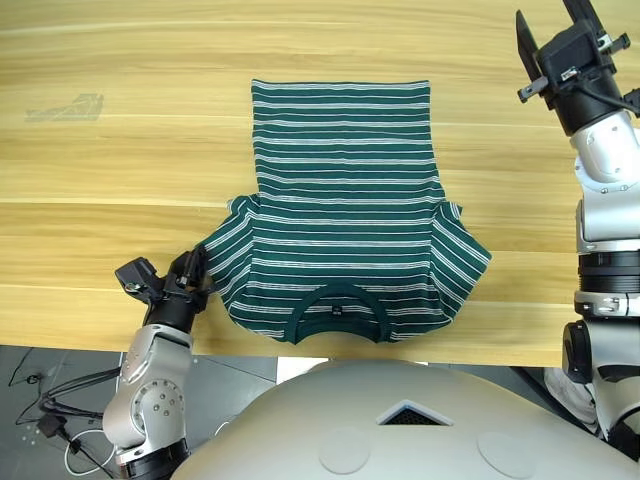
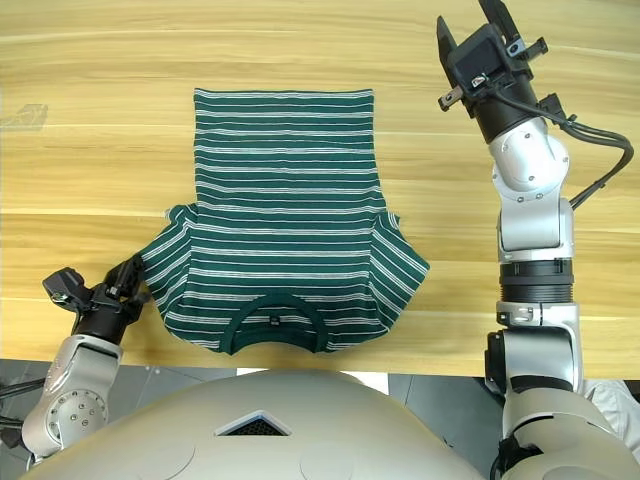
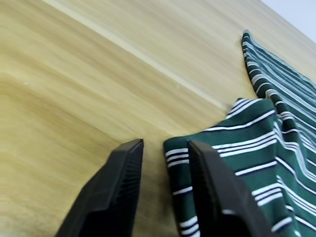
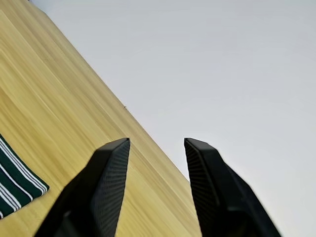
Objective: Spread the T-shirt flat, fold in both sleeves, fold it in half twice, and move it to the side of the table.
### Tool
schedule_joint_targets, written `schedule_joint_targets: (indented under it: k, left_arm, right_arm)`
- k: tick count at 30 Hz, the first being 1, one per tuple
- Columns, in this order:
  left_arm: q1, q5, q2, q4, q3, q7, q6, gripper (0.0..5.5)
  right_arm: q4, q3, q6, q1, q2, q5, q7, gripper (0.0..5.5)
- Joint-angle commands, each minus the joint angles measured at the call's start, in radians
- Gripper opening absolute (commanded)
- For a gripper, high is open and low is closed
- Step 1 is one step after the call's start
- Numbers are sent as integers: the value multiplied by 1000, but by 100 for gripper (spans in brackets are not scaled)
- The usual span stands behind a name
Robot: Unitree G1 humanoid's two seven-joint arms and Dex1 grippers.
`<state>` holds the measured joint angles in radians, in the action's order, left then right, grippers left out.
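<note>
Wooden table (image 1: 120, 180); T-shirt (image 1: 345, 200) lengthwise, collar (image 1: 338, 305) nearest robot

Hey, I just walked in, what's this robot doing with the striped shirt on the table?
It is working on folding the T-shirt, which lies flat on the wooden table with the collar toward the robot and both sleeves out to the sides, not yet folded in. The left gripper is down at the edge of the left sleeve, open, with the sleeve's corner between its fingers. The right gripper is raised over the far right of the table, open and holding nothing.
</note>
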<state>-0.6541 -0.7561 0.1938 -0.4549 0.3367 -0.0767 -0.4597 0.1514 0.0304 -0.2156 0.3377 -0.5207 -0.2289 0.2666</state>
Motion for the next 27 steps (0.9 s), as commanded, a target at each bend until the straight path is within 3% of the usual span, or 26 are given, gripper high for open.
schedule_joint_targets:
  k: [1,7,20,27]
  left_arm:
    - [-7,15,-9,30,-7,-14,-24,97]
    - [-10,11,-4,22,-25,-72,-34,5]
    - [32,75,-9,45,-12,-70,7,2]
    - [17,121,-32,-89,-44,-137,125,2]
  right_arm:
    - [7,-1,12,2,-1,-4,4,203]
    - [5,-1,20,5,10,9,8,203]
    - [21,8,17,4,16,4,2,203]
    - [35,18,11,9,20,0,-3,203]
